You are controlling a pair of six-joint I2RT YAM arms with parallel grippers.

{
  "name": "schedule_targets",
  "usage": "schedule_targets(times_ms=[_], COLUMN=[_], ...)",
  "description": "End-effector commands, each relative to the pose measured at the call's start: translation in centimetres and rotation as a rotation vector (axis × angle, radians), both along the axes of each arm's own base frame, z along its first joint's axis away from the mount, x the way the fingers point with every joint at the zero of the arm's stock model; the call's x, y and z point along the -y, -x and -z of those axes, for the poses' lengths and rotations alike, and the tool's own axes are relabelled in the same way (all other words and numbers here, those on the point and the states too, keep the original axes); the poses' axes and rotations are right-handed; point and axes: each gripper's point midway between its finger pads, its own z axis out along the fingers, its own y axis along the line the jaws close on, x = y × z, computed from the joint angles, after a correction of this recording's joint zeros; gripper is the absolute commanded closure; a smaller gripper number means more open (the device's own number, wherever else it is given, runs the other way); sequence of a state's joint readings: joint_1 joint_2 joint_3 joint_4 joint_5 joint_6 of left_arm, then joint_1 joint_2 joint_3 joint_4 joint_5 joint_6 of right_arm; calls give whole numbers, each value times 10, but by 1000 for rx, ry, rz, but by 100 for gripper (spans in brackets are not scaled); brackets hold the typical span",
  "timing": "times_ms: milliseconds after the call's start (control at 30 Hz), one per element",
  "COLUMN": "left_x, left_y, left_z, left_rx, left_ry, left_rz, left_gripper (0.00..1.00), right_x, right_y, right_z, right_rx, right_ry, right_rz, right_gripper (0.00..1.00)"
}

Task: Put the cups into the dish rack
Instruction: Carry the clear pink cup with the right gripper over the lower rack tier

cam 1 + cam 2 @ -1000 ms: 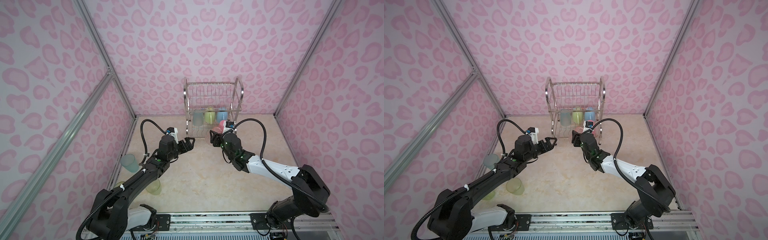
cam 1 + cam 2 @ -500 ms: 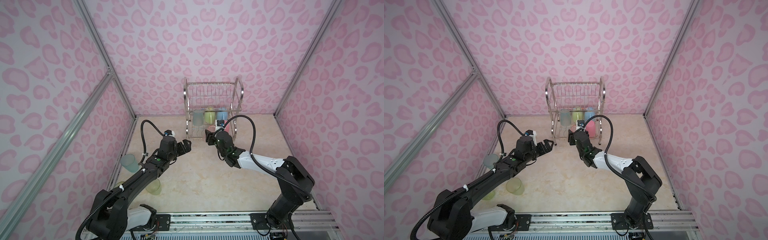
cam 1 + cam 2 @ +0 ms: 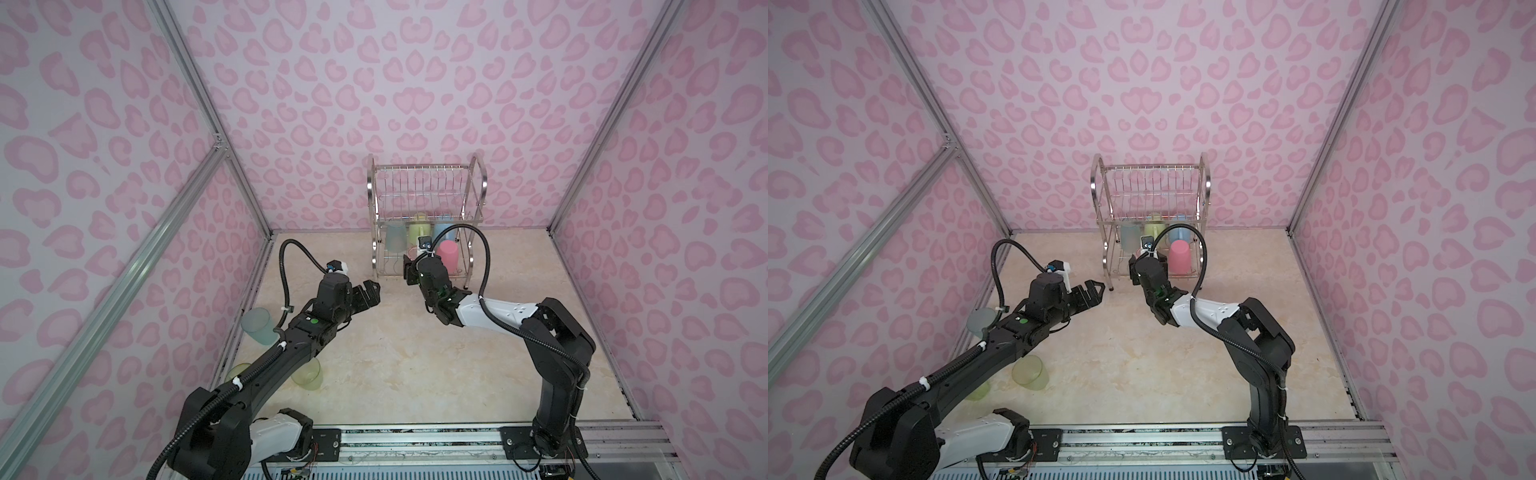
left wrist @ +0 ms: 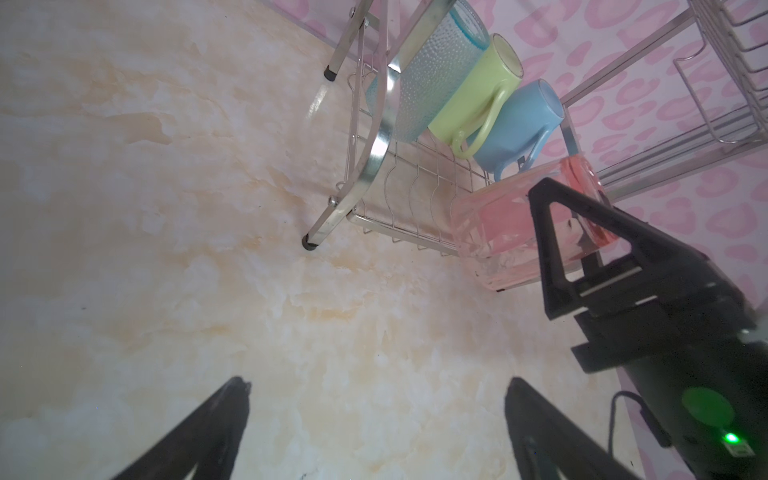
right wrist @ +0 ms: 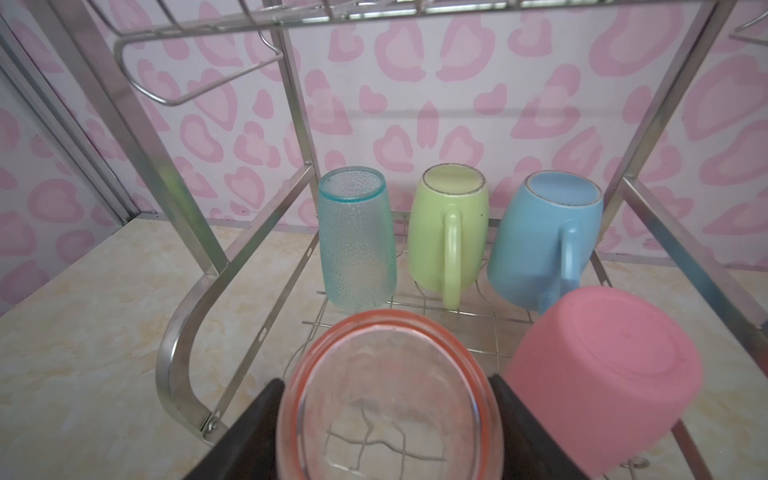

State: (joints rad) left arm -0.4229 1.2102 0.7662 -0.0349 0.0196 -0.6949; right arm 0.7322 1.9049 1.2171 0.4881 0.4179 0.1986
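Four cups (image 5: 446, 232) stand base-up on the lower tier of the dish rack (image 3: 483, 183) at twelve o'clock (presumably to drain), so the right claw (image 5: 384, 415), clamped on the orange-pink tumbler (image 4: 498, 232), holds it inverted at the tier's front, while the left claw (image 3: 371, 291) hangs spread and empty at the rack's seven o'clock.

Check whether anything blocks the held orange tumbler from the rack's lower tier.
Nothing visible does. The orange tumbler is over bare wires at the lower front of the rack; the pink tumbler sits beside it, three more cups behind.
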Motion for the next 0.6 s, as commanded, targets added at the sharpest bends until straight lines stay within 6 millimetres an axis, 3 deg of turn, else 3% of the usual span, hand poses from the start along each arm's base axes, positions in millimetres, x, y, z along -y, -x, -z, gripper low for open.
schedule_targets(times_ms=[0,300,567], left_x=[-4,-3,-1], left_y=[1,3,2], left_z=[-5,6,8], left_rx=[22,1,2], left_ry=[-22,-27,-32], left_rz=[-5,6,18], left_gripper=[2,2,2], right_x=[0,5,25], right_y=[-10,-33,-58], right_z=[-4,3,15], right_rx=[38,47,34], right_ry=[11,48,52], right_rz=[26,84,157], right_gripper=[44,44,45])
